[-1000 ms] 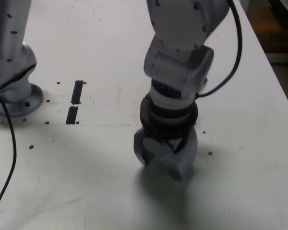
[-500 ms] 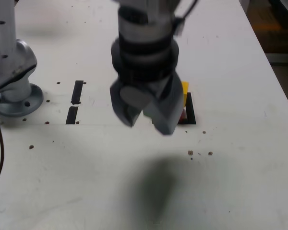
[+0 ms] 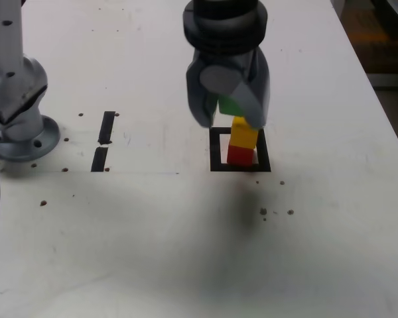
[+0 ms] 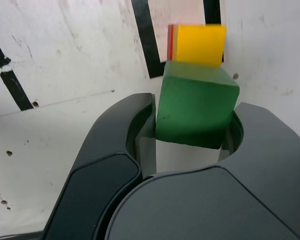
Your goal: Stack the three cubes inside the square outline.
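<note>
Overhead, gripper (image 3: 233, 109) pinching smooth green cube (image 4: 196, 110)

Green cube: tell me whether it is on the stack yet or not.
Not yet. The green cube is clamped in the end effector, above the yellow cube, which sits on the red cube.

White table (image 3: 331, 252), two black tape strips (image 3: 106, 127), scattered specks (image 3: 276, 212)

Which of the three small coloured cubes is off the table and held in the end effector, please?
The green cube, clamped in the end effector. The yellow cube sits on the red cube inside the black square outline.
</note>
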Controlling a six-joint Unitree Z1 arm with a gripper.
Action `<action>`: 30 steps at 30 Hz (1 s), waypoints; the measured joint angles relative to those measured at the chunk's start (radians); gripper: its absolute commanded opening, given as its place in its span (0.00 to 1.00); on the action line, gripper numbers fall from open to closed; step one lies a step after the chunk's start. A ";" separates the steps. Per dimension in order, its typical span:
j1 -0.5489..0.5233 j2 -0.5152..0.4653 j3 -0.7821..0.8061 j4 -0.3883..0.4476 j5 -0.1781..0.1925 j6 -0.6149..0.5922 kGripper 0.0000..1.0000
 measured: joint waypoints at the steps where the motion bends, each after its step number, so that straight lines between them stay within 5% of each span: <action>1: 0.015 0.000 0.002 -0.007 -0.004 0.009 0.17; 18: 0.078 0.058 0.030 -0.114 -0.037 0.075 0.18; 30: 0.098 0.056 0.072 -0.145 -0.016 0.082 0.26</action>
